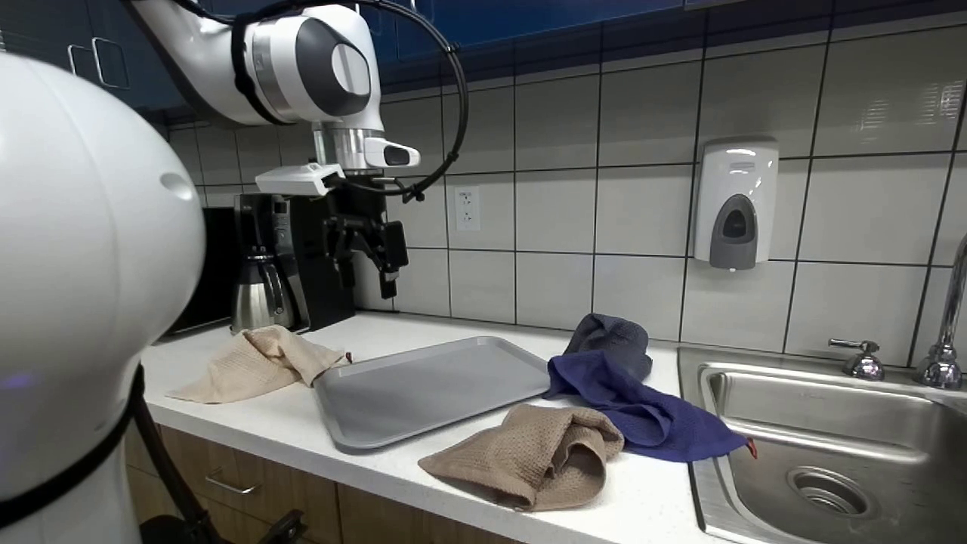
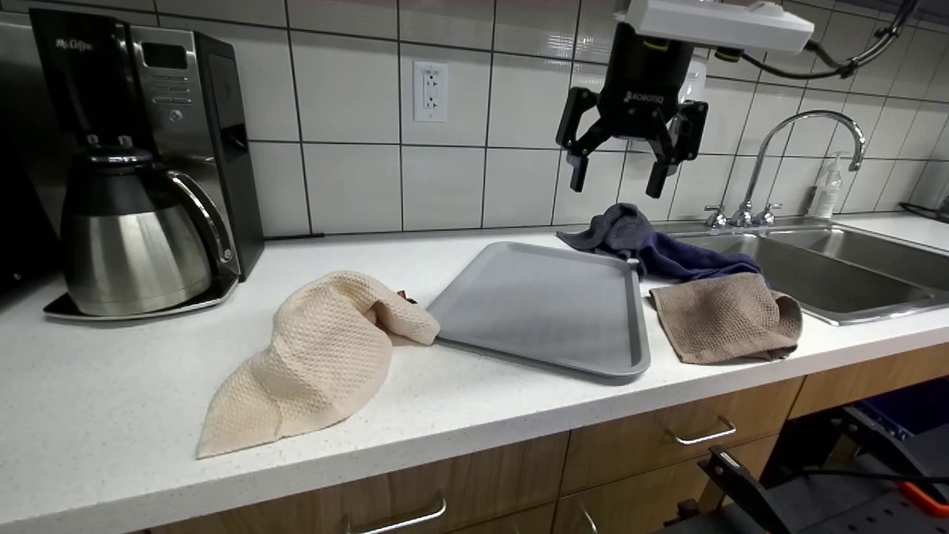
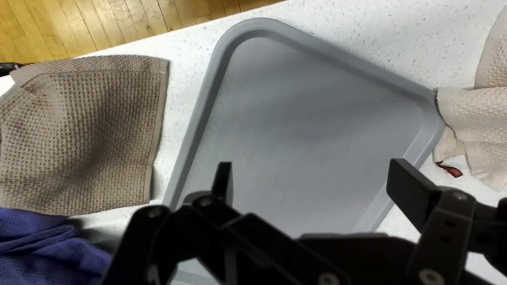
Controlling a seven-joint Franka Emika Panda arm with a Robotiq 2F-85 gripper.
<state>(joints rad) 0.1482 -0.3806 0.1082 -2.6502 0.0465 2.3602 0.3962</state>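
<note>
My gripper [image 1: 367, 281] is open and empty, pointing down high above the counter. It also shows in an exterior view [image 2: 617, 182]. In the wrist view the spread fingers [image 3: 311, 170] are over a grey tray [image 3: 309, 111], apart from it. The tray lies bare on the counter in both exterior views. A cream cloth [image 2: 319, 356] lies crumpled against one tray corner. Past the opposite side lie a brown cloth [image 1: 521, 461], a purple-blue cloth [image 1: 642, 412] and a dark grey-blue cloth [image 1: 612, 344]. The dark grey-blue cloth is out of the wrist view.
A steel sink [image 1: 816, 438] with a faucet [image 2: 801, 122] is beside the cloths. A coffee maker with a steel carafe [image 2: 141, 237] stands at the opposite end. The tiled wall [image 1: 559, 211] bears a soap dispenser [image 1: 736, 204] and an outlet [image 2: 430, 92]. Drawers are under the counter's front edge.
</note>
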